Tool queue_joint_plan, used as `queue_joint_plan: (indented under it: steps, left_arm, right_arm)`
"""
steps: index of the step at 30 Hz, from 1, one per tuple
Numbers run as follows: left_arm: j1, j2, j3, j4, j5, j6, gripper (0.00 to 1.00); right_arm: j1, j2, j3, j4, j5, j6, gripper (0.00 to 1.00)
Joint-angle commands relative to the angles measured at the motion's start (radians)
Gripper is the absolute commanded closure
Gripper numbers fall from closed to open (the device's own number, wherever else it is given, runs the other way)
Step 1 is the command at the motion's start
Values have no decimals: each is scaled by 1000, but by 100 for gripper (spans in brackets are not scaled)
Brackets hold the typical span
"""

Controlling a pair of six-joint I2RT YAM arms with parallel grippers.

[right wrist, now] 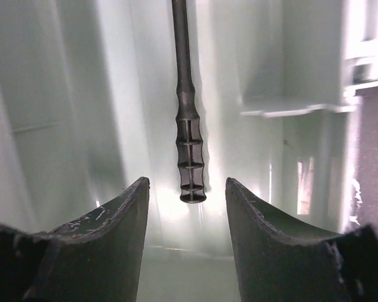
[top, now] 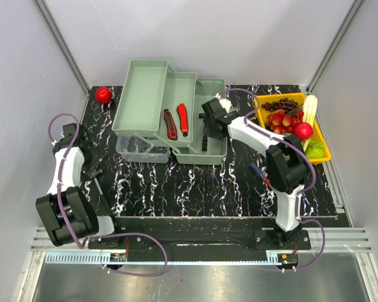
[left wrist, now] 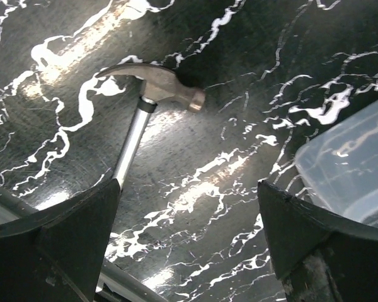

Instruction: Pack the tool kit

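Note:
The tool kit box [top: 152,100] stands open at the back, its pale green trays fanned out. Two red-and-black tools [top: 176,121] lie in the middle tray. My right gripper [top: 206,128] hangs open over the right tray; in its wrist view the fingers [right wrist: 188,192] flank the end of a black ribbed-handle tool [right wrist: 189,157] that lies on the tray floor [right wrist: 113,126]. My left gripper [top: 91,165] is open and empty above the mat [left wrist: 189,233]. A hammer [left wrist: 157,85] lies just ahead of it, its handle running under the left finger. A pair of pliers with blue-and-red handles [top: 259,174] lies on the mat.
A yellow tray of fruit [top: 315,154] stands at the back right. A red ball [top: 103,94] sits at the back left. The box's clear lower corner [left wrist: 356,160] is close to my left gripper's right finger. Grey walls close in on three sides.

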Motion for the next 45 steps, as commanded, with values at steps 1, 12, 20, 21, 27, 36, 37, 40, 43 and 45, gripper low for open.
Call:
queue_joint_plan:
  steps: [1,12,20,21,27,36,37,40,43,45]
  left_arm:
    - [4,21,-21,-14,-93,-10,6]
    - [4,133,-189,167,13,17,1]
    - [1,142,-249,259,87,-20,35]
    - [-1,141,-253,260,88,-26,41]
    - [-34,139,-268,270,85,-52,74]
    - [-94,159,-244,262,51,-47,100]
    - [-96,159,-241,257,50,-46,100]
    - [-100,135,-233,244,50,-41,100]
    - [-125,86,-229,227,50,-43,100]
    - [-145,49,-222,205,47,-49,100]
  right_arm:
    - [-54,-160,12,1,-29,43,43]
    - [-179,-296,-33,13,-90,-23,10]
    - [-217,-352,-62,13,-89,-38,11]
    - [-219,-355,-64,11,-91,-43,11]
    - [-226,-366,-85,14,-92,-46,12]
    - [-228,-377,-113,11,-104,-54,13]
    - [-229,-380,-113,13,-110,-58,13]
    - [-229,-392,-117,11,-138,-77,12]
    - [-229,-414,-117,13,-198,-121,12]
    - [-229,-431,-122,13,-242,-153,11]
